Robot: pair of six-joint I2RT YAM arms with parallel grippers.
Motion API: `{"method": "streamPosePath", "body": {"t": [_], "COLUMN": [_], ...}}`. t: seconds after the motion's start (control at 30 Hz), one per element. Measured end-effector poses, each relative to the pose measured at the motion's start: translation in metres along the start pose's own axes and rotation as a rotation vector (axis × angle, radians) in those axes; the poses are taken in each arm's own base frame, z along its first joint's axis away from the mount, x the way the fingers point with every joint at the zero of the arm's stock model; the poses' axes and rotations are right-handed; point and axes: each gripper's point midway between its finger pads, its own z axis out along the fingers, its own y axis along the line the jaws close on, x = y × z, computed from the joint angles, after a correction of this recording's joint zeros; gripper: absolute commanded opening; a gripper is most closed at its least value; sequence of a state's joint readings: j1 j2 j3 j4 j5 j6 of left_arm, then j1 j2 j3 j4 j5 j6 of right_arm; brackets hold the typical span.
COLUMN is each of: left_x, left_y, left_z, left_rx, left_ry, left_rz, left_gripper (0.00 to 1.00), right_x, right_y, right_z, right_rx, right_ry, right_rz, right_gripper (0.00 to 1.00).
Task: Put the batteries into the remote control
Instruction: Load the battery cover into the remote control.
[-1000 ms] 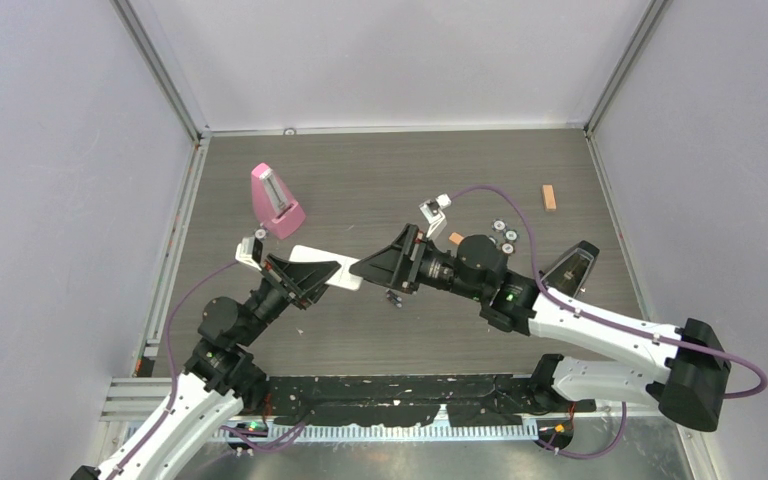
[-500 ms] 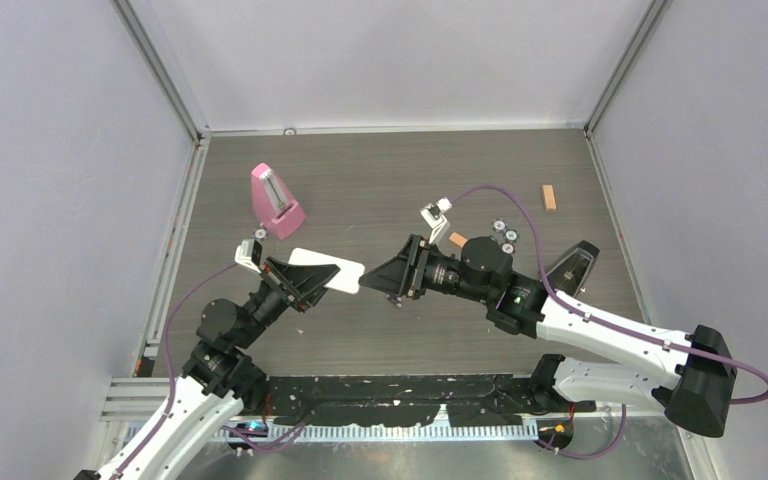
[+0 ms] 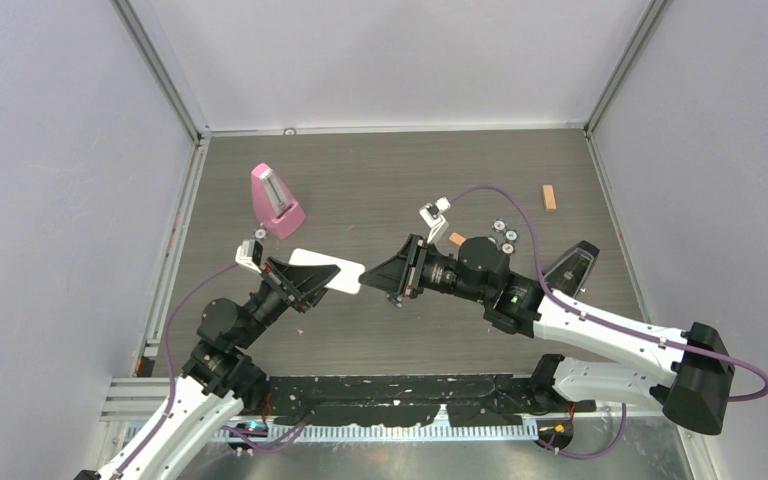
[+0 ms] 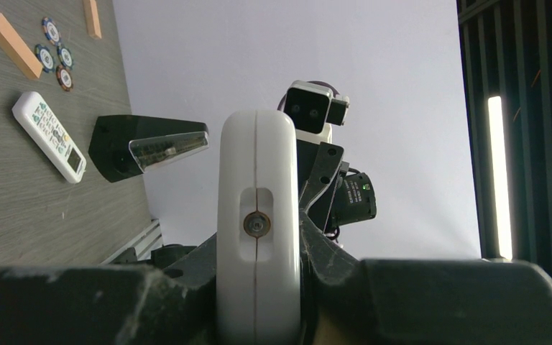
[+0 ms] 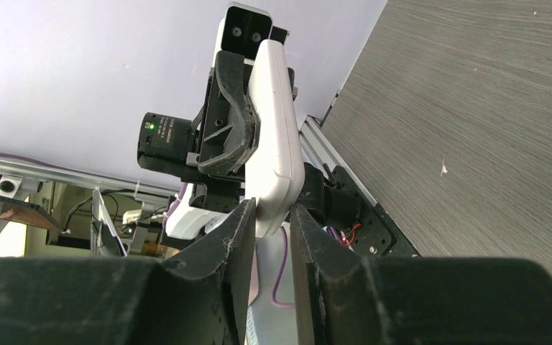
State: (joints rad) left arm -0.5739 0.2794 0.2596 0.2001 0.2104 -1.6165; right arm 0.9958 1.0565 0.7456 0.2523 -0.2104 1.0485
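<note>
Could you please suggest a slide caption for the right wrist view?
Left tool holds the white remote control off the table while the right tool grips its near end.

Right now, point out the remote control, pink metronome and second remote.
remote control point(image 3: 348, 273), top external view, bare white face.
pink metronome point(image 3: 275, 203), top external view, pink body.
second remote point(image 4: 47, 135), left wrist view, button face.
</note>
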Motion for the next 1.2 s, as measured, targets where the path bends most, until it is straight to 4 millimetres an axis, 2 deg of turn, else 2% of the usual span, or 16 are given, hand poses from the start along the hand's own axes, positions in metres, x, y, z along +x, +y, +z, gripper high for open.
{"method": "streamPosePath", "body": {"t": [0.4, 0.73, 0.97, 1.2], "left_x": [-0.006, -0.016, -0.024, -0.026], "left_y": [0.009, 0.017, 0.024, 0.022], "left_z": [0.002, 0.006, 0.013, 0.02], "left_rx": [-0.035, -0.064, -0.1, -0.118], "left_ry": [-0.027, -0.075, -0.093, -0.087], "left_rz": [-0.005, -0.003, 0.054, 0.116], "left_gripper": [0.0, 0.0, 0.0, 0.0], "right_x": [0.001, -0.002, -0.007, -0.012], "right_y": [-0.013, -0.024, -0.036, -0.042], "right_z": [0.01, 0.023, 0.032, 0.035], "right_rx": [0.033, 0.055, 0.109, 0.157], "right_ry": [0.001, -0.014, -0.033, -0.048], "right_rz": [0.025, 0.063, 0.071, 0.079], "right_gripper": [0.29, 0.22, 0.21, 0.22]}}
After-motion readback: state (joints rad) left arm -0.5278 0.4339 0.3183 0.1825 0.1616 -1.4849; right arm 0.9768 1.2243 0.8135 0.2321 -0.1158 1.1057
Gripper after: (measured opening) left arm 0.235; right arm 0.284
